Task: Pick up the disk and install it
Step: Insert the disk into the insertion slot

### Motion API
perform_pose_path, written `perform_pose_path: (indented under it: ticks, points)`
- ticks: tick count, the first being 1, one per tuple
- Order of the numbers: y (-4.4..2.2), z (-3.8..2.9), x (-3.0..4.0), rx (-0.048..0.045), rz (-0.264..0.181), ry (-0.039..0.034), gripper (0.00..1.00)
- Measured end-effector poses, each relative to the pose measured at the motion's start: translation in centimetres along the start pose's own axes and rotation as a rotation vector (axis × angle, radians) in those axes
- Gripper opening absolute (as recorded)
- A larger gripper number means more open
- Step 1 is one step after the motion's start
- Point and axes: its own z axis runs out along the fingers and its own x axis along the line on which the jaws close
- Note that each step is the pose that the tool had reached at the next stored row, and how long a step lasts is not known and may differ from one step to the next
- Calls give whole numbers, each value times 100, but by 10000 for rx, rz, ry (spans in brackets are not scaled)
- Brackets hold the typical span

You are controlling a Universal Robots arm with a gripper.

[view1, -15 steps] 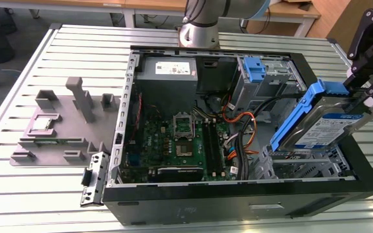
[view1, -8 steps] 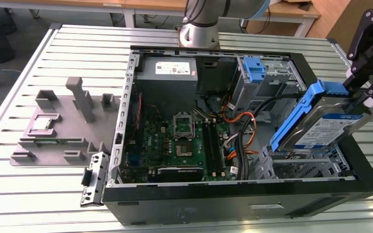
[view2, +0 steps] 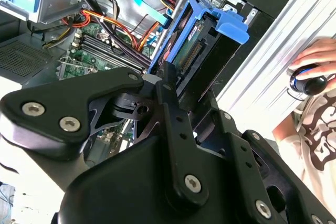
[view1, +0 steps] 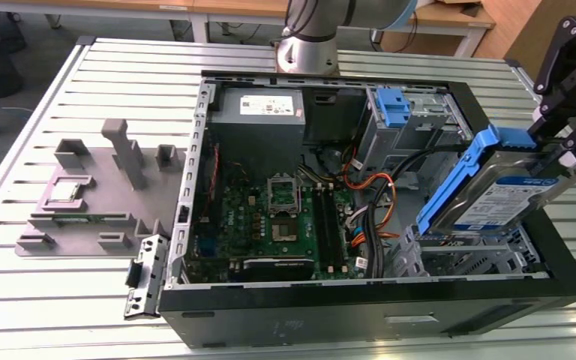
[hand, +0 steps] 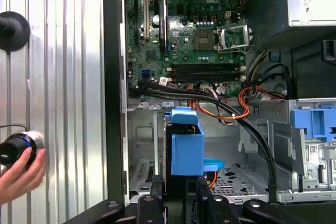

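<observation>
The disk (view1: 503,199), a silver drive with a white-and-blue label in a bright blue carrier, hangs tilted over the drive cage (view1: 468,259) at the exterior view's right end of the open computer case. My gripper (view1: 558,154) is shut on its upper edge. In the second wrist view the black fingers (view2: 170,103) clamp the disk (view2: 202,40), whose connector edge and blue tab face toward me. The first wrist view looks along the disk (hand: 186,148), edge-on just beyond the gripper (hand: 181,198), with the empty bay floor (hand: 236,177) behind it.
The black case (view1: 368,304) lies open on a slatted metal table, showing the motherboard (view1: 278,217), the grey power supply (view1: 258,105), an upright blue bracket (view1: 393,105) and loose cables (view1: 368,187). A grey fixture (view1: 98,187) sits beside it. A person's hand (hand: 18,169) holds a knob beside the case.
</observation>
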Motion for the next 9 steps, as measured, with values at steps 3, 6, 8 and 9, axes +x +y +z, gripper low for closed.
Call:
perform_pose_path:
  ticks: [3, 6, 8, 9]
  points:
    - [0, 11, 4, 0, 0, 6, 35]
    - [0, 13, 5, 0, 0, 5, 35]
    - [-1, 17, 8, 0, 0, 5, 35]
    - [-1, 23, 8, 0, 0, 4, 35]
